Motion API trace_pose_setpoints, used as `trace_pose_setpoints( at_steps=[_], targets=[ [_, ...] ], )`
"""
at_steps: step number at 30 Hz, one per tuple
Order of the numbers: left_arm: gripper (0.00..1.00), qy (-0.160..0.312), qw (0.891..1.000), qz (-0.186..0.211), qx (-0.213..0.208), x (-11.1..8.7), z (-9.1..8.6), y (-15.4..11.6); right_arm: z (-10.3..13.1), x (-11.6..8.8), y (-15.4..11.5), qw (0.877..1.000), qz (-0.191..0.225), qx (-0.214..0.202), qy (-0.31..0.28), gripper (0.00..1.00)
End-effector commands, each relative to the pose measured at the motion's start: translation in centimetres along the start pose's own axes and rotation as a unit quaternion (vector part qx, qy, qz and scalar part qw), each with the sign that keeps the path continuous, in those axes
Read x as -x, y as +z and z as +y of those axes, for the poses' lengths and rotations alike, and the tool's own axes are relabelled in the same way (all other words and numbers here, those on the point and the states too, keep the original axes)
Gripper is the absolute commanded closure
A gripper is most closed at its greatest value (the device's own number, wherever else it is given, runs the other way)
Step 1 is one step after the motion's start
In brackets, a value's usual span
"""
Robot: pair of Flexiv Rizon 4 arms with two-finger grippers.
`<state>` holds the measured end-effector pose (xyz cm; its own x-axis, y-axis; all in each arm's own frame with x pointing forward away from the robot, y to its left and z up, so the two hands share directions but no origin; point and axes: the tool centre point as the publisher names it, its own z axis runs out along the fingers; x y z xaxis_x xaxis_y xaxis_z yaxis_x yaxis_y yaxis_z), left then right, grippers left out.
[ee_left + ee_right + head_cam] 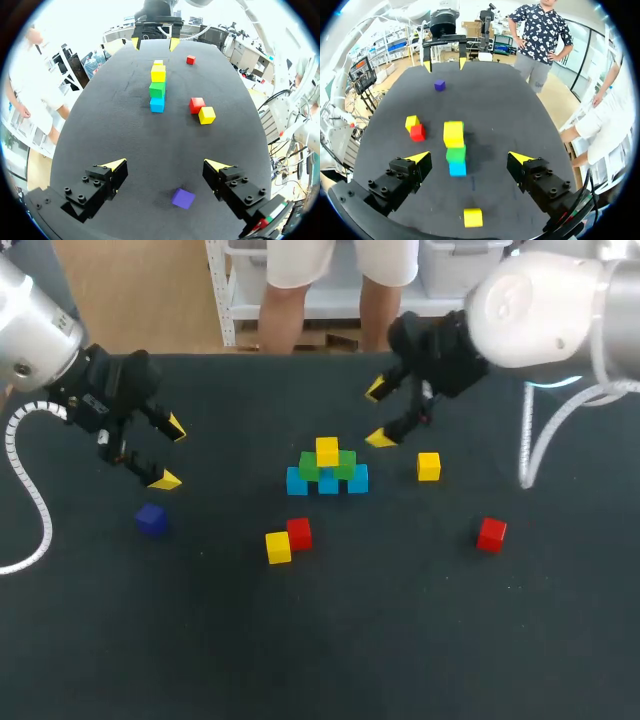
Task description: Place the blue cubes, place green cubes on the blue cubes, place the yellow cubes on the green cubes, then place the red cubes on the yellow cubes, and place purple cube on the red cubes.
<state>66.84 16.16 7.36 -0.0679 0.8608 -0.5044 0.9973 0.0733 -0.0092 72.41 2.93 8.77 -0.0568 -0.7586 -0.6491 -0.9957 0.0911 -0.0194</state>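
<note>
Nearest the robot on the dark worktop [320,640], a yellow cube [278,547] touches a red cube [299,533]. A second red cube [491,534] lies well off to the right, and the purple cube [151,519] sits on the left, close under the left gripper [170,453], whose fingers hang open and empty. Farther out, blue cubes [358,479] carry green cubes [346,465] and a top yellow cube [327,450], a loose yellow cube [429,466] lies beside them, and the right gripper [378,414] hovers beyond, fingers spread around nothing.

Counting them off now: three blue cubes [297,481], two green cubes [309,467], and three yellow cubes [428,466]. Two red cubes [491,534] as well, and just the one purple cube [152,519]. That's eleven cubes all told, in five colours.
</note>
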Motion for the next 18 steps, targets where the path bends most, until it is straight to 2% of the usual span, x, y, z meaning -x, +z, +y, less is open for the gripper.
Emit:
trace_pose_setpoints(
  at_steps=[1,12,18],
  targets=[
    [0.00,0.002,1.000,-0.003,0.001,-0.2,-0.1,0.0,0.6,-2.1,-2.4,1.000,0.005,-0.008,-0.002,0.00],
    [0.00,0.002,1.000,-0.003,0.001,-0.2,-0.1,0.0,0.6,-6.4,-2.7,1.000,0.015,0.007,-0.017,0.00],
    [0.00,0.002,1.000,-0.003,0.001,-0.2,-0.1,0.0,0.5,-8.8,-2.6,1.000,0.021,-0.006,-0.002,0.00]
  ],
)
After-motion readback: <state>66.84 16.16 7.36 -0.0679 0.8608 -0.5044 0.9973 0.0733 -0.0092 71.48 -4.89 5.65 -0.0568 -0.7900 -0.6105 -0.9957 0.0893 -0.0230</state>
